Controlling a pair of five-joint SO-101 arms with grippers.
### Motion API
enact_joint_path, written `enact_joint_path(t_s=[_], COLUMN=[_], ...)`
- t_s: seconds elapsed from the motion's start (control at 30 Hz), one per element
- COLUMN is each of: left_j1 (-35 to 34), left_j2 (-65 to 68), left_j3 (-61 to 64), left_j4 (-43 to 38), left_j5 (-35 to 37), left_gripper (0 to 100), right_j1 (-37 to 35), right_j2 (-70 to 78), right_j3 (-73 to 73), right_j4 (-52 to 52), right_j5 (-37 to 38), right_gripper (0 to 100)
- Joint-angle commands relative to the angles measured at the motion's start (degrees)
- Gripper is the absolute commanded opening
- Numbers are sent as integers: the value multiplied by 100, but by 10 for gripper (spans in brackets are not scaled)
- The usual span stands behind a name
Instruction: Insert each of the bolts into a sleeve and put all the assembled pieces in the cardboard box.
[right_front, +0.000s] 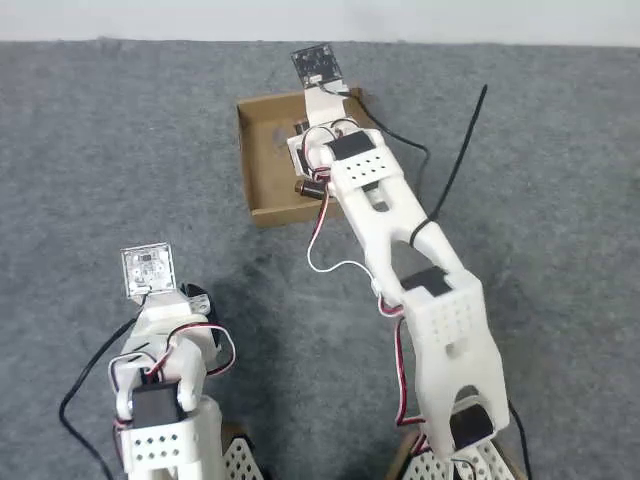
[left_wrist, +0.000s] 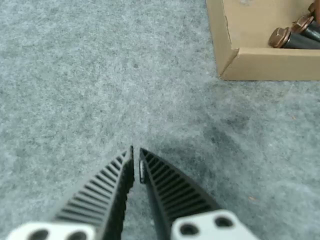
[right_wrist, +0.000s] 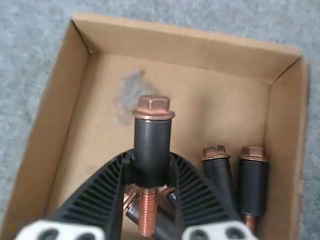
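My right gripper (right_wrist: 150, 162) is shut on an assembled piece (right_wrist: 151, 145), a black sleeve with a copper bolt through it, held upright-looking above the floor of the cardboard box (right_wrist: 210, 105). Two more assembled pieces (right_wrist: 217, 167) (right_wrist: 252, 172) lie side by side in the box, and part of another (right_wrist: 131, 207) shows under the fingers. In the high view the right arm (right_front: 365, 170) stretches over the box (right_front: 262, 150). My left gripper (left_wrist: 136, 152) is shut with nothing in it, low over the carpet, short of the box's near corner (left_wrist: 225, 55).
Grey carpet (left_wrist: 100, 75) covers the whole table. The left arm (right_front: 165, 350) sits drawn back at the front left. A black cable (right_front: 455, 160) runs to the right of the box. Copper bolt heads (left_wrist: 280, 37) show inside the box.
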Motion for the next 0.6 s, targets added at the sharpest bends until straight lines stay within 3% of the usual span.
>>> enact_joint_path(t_s=[0.0,0.17,0.37,0.57], left_j1=[9,9,9,9], left_j2=[-53,-53,-53,-53], left_j3=[-66,-66,-66,-66], left_j4=[-18,-26,-26,-105], left_j5=[-18,-18,-18,-18], left_gripper=[13,13,14,14], right_j1=[-154,-207,-180,-171], right_j2=[110,585,655,356], right_j3=[-853,-1231,-1275,-1284], right_j4=[242,312,321,426], right_j5=[114,105,88,97], right_gripper=[11,28,179,177])
